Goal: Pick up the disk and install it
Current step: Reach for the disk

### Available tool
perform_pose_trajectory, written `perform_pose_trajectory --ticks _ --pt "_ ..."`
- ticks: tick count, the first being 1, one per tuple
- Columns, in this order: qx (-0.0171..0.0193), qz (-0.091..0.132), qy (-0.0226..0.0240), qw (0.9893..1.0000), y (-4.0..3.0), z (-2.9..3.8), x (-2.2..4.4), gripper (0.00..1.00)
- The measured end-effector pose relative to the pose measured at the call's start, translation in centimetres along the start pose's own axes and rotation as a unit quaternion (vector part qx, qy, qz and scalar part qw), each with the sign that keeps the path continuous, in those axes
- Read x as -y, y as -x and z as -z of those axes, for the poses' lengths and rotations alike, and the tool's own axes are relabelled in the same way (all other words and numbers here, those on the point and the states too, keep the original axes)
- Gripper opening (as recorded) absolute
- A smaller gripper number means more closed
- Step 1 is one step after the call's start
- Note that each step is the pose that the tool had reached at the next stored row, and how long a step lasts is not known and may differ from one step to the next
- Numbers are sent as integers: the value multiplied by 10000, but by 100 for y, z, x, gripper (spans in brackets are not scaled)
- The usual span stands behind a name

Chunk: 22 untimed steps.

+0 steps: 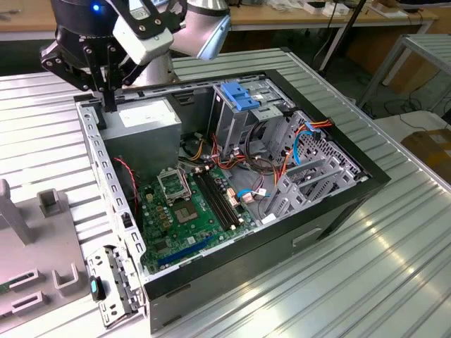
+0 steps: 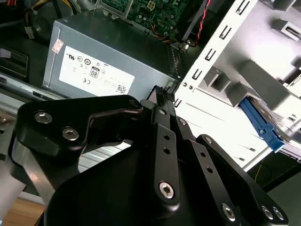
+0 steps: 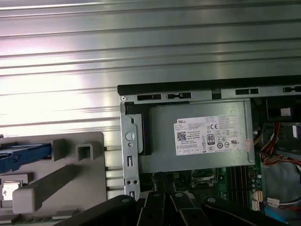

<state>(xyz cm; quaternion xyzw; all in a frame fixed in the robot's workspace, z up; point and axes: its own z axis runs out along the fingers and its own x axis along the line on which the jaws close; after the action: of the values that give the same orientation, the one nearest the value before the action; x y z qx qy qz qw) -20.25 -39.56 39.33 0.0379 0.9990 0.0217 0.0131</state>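
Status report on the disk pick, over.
Claw shut, empty, above the power supply's corner. Disk in the grey fixture outside the case, not picked. Case edge stands between them.

A white sticker (image 3: 209, 135) (image 2: 96, 73) lies on the top face of the grey power-supply box (image 3: 157, 150), which sits in the far corner of the open computer case (image 1: 338, 211), towards the exterior view's left. In the first wrist view the sticker carries a short brand word, rows of fine print, a square code and a line of round and boxed certification marks. A small pale red tag (image 2: 58, 45) sits at one corner of that face, its print too small to read.
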Motion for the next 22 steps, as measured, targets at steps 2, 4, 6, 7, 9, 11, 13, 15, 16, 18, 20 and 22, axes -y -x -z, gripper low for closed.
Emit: perform_pose_trajectory --ticks 2,4,6,7,9,11,13,15,16,18,20,22 --pt "0 0 0 10000 -49 1 3 11" --pt "0 1 0 10000 -112 3 7 11" --pt "0 0 0 10000 -174 4 11 11" --pt "0 0 0 10000 -201 5 13 11" --pt "0 0 0 10000 -260 7 17 11" --pt "0 0 0 10000 -286 8 19 11" --pt "0 0 0 10000 -315 8 21 11" --pt "0 0 0 10000 -359 10 24 11" --pt "0 0 0 10000 -384 10 26 11" --pt "0 0 0 10000 -419 11 28 11" --pt "0 0 0 10000 -481 13 32 11" --pt "0 0 0 10000 -546 14 36 11"
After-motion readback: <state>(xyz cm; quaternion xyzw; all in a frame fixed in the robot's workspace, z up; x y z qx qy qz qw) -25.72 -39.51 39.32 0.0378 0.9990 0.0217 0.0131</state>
